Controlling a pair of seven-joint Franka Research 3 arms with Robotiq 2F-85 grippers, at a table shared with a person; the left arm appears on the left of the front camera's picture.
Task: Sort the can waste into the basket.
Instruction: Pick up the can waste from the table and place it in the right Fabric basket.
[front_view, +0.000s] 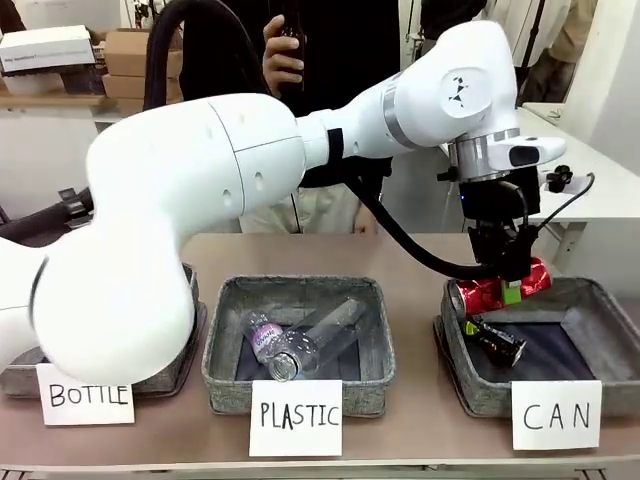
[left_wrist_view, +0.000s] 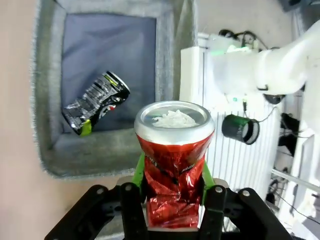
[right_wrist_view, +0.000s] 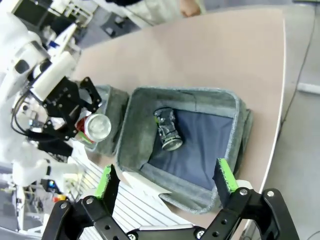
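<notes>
Bright, even indoor light; wrist views distorted.

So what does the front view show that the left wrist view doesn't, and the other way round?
The front view adds the PLASTIC basket with clear bottles, the BOTTLE card, the CAN card and a person's hand. The left wrist view adds the silver top end of the red can face-on, and the green pads pinching its crumpled body. Shared: the left gripper shut on the red can at the CAN basket edge, with the black can lying inside.
</notes>
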